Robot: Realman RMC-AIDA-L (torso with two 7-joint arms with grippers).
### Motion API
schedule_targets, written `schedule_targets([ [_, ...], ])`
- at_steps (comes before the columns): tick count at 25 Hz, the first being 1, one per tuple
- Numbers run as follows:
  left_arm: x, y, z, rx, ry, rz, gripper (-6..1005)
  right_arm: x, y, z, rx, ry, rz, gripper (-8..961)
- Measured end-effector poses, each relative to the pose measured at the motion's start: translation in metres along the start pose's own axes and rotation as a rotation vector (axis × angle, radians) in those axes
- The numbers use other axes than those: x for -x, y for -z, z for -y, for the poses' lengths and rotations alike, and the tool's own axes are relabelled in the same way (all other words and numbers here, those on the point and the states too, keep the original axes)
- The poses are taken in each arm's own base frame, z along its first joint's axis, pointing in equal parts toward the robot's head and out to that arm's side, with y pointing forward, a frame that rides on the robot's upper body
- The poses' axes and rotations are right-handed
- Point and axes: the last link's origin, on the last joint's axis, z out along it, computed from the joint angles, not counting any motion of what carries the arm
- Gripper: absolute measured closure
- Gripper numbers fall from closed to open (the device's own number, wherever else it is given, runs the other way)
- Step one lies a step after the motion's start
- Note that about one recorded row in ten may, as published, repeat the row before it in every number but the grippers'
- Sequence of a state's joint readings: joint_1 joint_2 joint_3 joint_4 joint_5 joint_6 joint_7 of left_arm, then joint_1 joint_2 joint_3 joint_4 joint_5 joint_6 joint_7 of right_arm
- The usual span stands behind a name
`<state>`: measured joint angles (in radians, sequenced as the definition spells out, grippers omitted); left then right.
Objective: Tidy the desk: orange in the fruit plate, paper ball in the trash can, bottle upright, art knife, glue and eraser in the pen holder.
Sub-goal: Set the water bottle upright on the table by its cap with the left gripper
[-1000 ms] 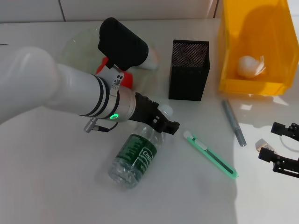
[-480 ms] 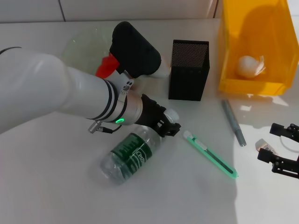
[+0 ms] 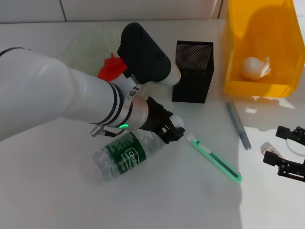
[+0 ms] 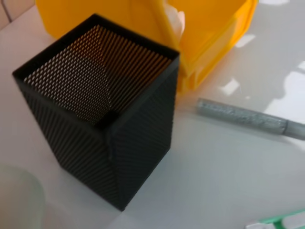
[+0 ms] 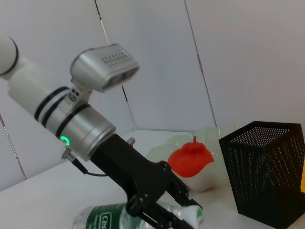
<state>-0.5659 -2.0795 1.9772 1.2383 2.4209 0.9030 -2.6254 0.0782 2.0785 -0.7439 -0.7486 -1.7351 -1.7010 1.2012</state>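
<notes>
Head view: your left gripper is closing at the neck of the bottle, just below its white cap; the right wrist view confirms both fingers placed around the neck. Over the last second the bottle's base has swung toward your left and the cap end has moved toward the art knife, so the body now lies closer to crosswise than it did. It reads as pivoting on the desk, not yet lifted; the green label still faces up and the bottle is still flat. Judgement: the grasp is still closing and the uprighting step is under way, but the tilt-up itself has not begun. Watch the cap end, now just beside the knife's pale end, in case the swing nudges it. The red fruit already sits in the clear fruit plate. The paper ball is already in the yellow bin. The pen holder shows empty in the left wrist view; the grey glue stick and the knife remain on the desk. Your right gripper is parked at the desk's right edge, fingers apart, holding nothing, with a small pale object, possibly the eraser, beside it.
</notes>
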Motion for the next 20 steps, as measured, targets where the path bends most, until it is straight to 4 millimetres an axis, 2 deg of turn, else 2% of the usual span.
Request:
schedule_targets([
  [4,-0.005,0.021,-0.009,-0.005,-0.043,-0.029,544,0.0,0.0,0.0,0.0,0.0,0.0,118],
  [6,-0.006,0.041,-0.011,-0.021,-0.068,-0.061,546,0.0,0.0,0.0,0.0,0.0,0.0,118],
  [7,-0.006,0.041,-0.011,-0.021,-0.068,-0.061,547,0.0,0.0,0.0,0.002,-0.001,0.001,118],
  [8,-0.006,0.05,-0.009,-0.03,-0.073,-0.077,548,0.0,0.0,0.0,0.002,-0.001,0.001,118],
  [9,-0.006,0.069,-0.006,-0.052,-0.084,-0.113,549,0.0,0.0,0.0,0.003,-0.002,0.001,118],
  [10,-0.006,0.069,-0.006,-0.052,-0.084,-0.113,549,0.001,0.0,0.0,0.004,-0.004,0.002,118],
  [11,-0.003,0.084,-0.003,-0.076,-0.084,-0.141,550,0.001,0.0,0.0,0.005,-0.006,0.002,118],
  [13,-0.003,0.084,-0.003,-0.076,-0.084,-0.141,551,0.001,0.0,0.0,0.006,-0.009,0.002,118],
  [14,0.007,0.107,0.007,-0.133,-0.063,-0.169,551,0.001,0.0,0.0,0.006,-0.009,0.002,118],
  [20,0.019,0.123,0.017,-0.171,-0.014,-0.164,554,0.003,0.0,0.0,0.009,-0.015,0.002,118],
])
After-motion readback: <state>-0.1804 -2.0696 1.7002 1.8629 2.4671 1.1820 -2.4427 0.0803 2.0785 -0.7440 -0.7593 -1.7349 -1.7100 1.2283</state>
